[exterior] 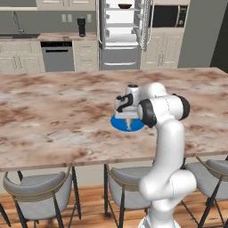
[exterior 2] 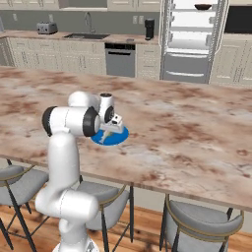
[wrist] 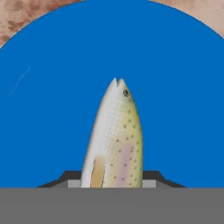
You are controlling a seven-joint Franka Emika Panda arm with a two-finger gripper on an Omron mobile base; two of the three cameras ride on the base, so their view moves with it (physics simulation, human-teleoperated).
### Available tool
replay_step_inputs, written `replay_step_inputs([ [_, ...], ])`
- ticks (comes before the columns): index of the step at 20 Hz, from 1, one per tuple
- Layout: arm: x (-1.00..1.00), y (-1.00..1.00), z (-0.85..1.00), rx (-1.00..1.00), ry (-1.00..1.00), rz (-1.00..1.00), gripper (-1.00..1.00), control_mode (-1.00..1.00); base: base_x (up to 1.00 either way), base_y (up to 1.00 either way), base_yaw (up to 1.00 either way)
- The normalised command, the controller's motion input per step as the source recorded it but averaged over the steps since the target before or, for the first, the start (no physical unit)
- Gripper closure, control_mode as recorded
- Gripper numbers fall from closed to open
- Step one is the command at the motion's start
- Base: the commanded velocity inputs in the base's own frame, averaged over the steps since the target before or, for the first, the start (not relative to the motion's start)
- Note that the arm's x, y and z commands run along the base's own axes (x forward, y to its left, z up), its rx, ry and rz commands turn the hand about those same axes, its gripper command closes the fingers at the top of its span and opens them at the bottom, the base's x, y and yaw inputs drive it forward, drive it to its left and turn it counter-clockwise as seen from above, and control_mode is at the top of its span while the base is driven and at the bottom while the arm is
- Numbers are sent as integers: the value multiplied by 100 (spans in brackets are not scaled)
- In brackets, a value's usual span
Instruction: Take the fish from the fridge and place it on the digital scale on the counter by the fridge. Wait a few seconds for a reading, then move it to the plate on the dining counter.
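From the left base view, the kitchen lay behind a wide marbled dining counter (exterior: 53, 111), the fridge (exterior: 122, 33) standing open at the back wall. The gripper (exterior: 128, 120) hung just over the blue plate (exterior: 119, 123).

From the right base view, the fish (exterior 2: 104, 137) lay roughly level in the gripper, above the plate.

In the hand view, the jaws pinched the fish's middle, its head pointing along the plate's blue face. This looked like the final placing step; lowering a little and releasing seemed called for.

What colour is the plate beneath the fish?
Bright blue plate, clearest in the hand view.
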Motion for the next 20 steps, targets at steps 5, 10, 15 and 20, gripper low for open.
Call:
replay_step_inputs([
  [5,27,0,-30,-2,6,0,100,-100,0,0,0],
  [10,14,0,-28,-3,1,0,-100,-100,0,0,0],
  [15,-9,0,-1,-2,-1,0,-100,-100,0,0,0],
  [20,-37,-4,8,0,-11,0,-100,-100,0,0,0],
])
